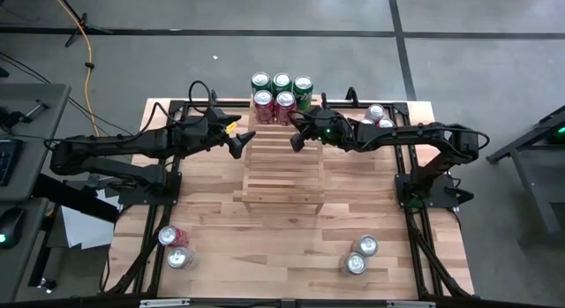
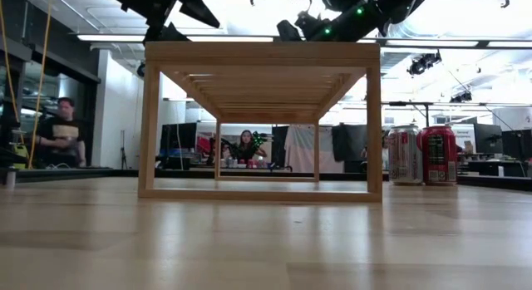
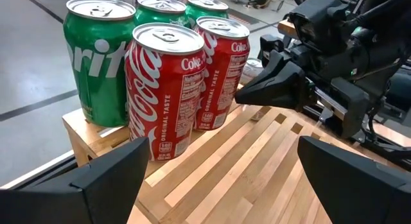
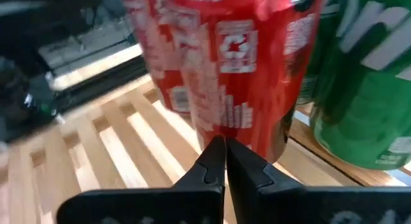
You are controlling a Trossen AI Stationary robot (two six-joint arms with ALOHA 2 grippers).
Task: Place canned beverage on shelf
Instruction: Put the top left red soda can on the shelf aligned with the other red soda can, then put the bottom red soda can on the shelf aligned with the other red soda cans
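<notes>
- The shelf (image 1: 281,171), a light wooden rack with many slats, is seen in the middle of the table (image 1: 265,246).
- Five cans are stood together at the far end of the shelf: two red cola cans (image 1: 274,104) in front and three green soda cans (image 1: 282,82) behind them.
- The left gripper (image 1: 237,140) is held over the far left part of the shelf, near the red cans. Its fingers (image 3: 106,179) are spread wide apart and nothing is held between them.
- The right gripper (image 1: 298,138) is held over the far right part of the shelf, just in front of a red can (image 4: 218,63). Its fingers (image 4: 215,163) are pressed together and nothing is held in them.
- Two more cans (image 1: 174,248) are seen near the front left of the table, two (image 1: 359,255) near the front right, and three (image 1: 380,116) by the far right edge.
- People are seen sitting in the room behind the table.
</notes>
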